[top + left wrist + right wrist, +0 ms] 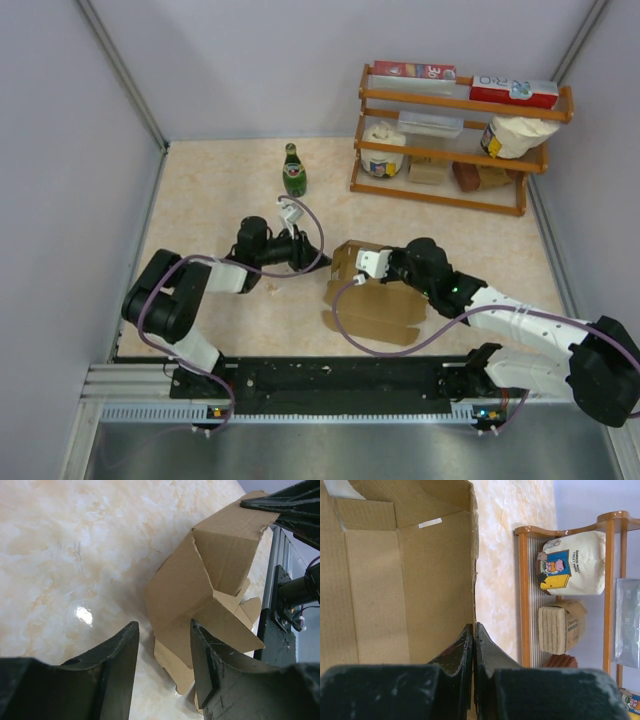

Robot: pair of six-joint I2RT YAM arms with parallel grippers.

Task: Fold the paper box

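Paper box (380, 312) on table (220, 190), partly folded, betw. both arms.
R gripper (474, 630) pinched tight on box wall edge; L gripper (162, 630) half open, empty, box just ahead of its tips.

Bright, even overhead light; shadows soft. One small glare spot on the marbled table (84, 615), left wrist view. Wrist foregrounds fairly sharp.
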